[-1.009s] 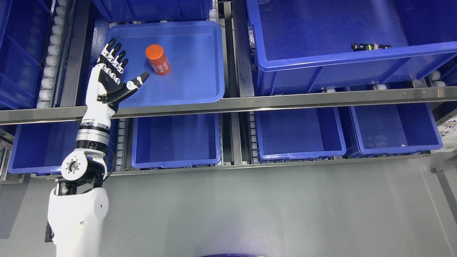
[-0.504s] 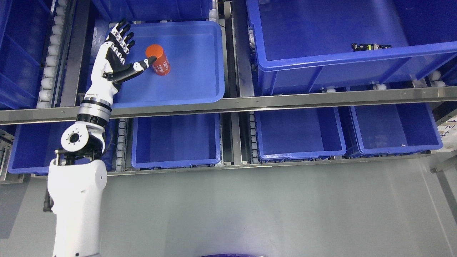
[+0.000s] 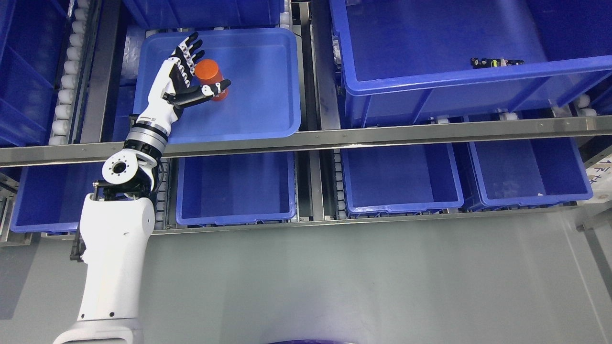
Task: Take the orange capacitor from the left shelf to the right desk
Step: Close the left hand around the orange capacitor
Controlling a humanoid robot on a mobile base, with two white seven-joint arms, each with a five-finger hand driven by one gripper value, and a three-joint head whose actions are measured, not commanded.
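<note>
Head view shows our left hand (image 3: 187, 81) spread around the orange capacitor (image 3: 210, 76) near the blue tray's (image 3: 267, 110) far-left corner, thumb seemingly touching, not yet clasping.

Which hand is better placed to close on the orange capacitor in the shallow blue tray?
Left. The left hand is at the orange capacitor in the shallow blue tray, fingers spread behind it and thumb crossing its front. The right arm is not in view.

capacitor (image 3: 209, 71) in tray (image 3: 267, 110) | left hand (image 3: 189, 79) just left, touching | bin (image 3: 430, 38) right of tray
</note>
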